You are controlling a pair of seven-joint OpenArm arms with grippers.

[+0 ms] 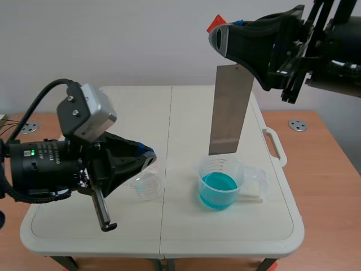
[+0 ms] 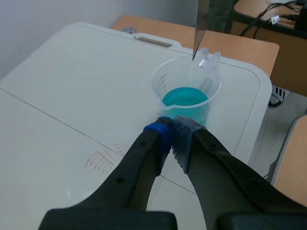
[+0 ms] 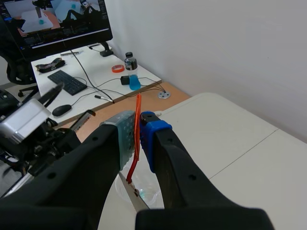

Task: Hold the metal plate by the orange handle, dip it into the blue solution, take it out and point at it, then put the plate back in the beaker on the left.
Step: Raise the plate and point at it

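Flat grey metal plate (image 1: 230,110) upright just above clear beaker of blue solution (image 1: 219,185).
Clamped by thin orange handle (image 3: 138,103) in right gripper (image 3: 138,128); left gripper (image 2: 171,130) closed, empty, near empty clear beaker (image 1: 148,185); pointing and return likely left.

White folding table (image 1: 186,107) on a wooden desk (image 1: 324,161), against a plain pale wall (image 1: 113,39).
Off to one side, a second white desk (image 3: 93,64) holds a lit monitor (image 3: 57,19), a dark keyboard (image 3: 69,82), a mouse (image 3: 61,110) and a small bottle (image 3: 129,62); the light is even.
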